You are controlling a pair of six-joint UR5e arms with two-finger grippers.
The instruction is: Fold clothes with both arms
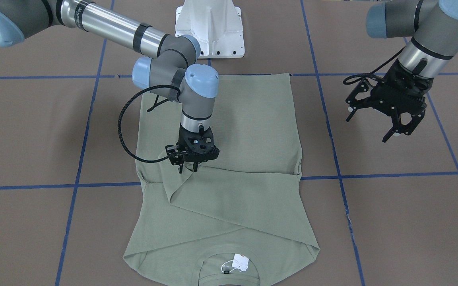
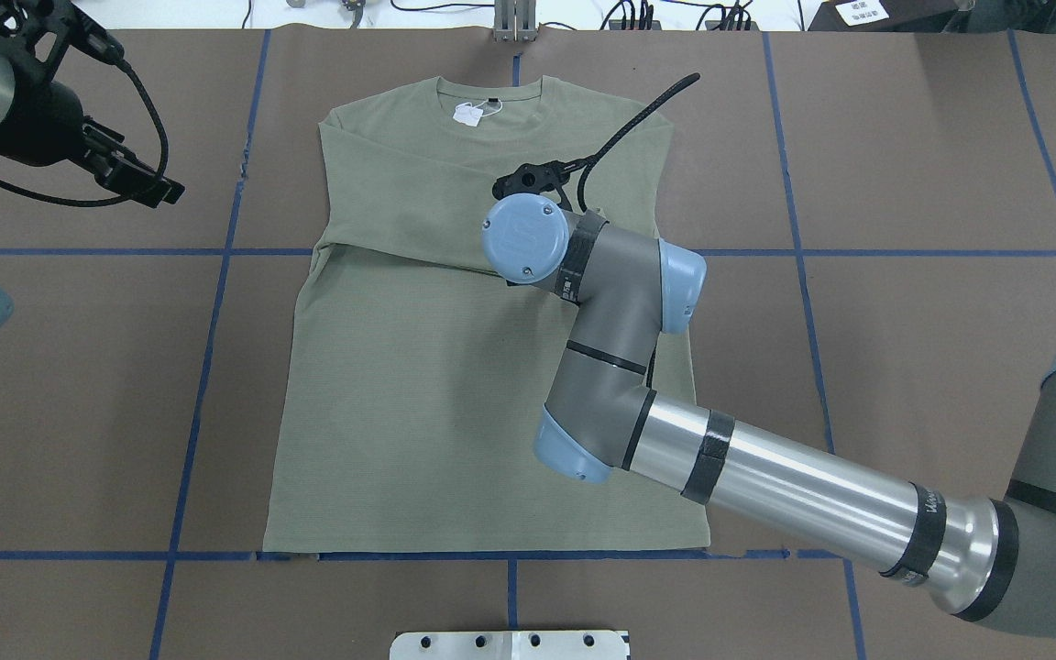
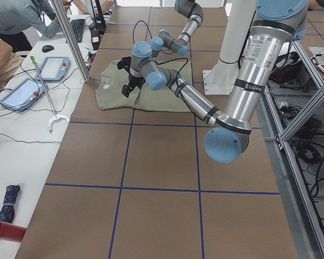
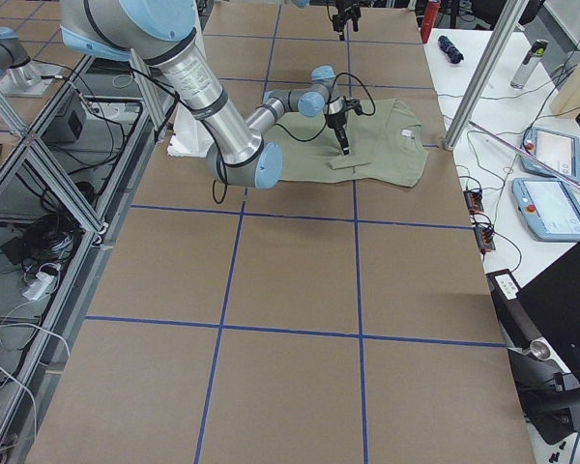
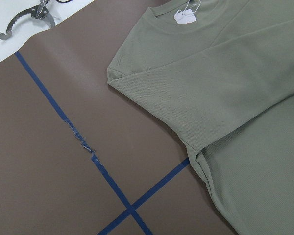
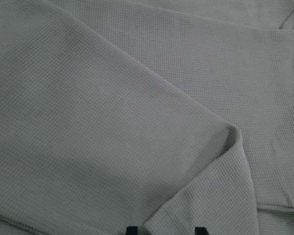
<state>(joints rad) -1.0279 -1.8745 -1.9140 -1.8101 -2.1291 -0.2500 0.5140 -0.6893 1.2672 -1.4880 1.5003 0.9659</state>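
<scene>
The sage-green shirt (image 1: 233, 206) lies flat on the brown table (image 1: 34, 139), white tag (image 1: 240, 262) at the neck on the far side from the robot, and both sleeves are folded across the chest. The right gripper (image 1: 188, 168) points down at the upper sleeve's cuff, fingertips a narrow gap apart either side of its edge - the cloth lying flat. The left gripper (image 1: 368, 128) hangs over bare table beside the shirt, spread wide and holding nothing.
</scene>
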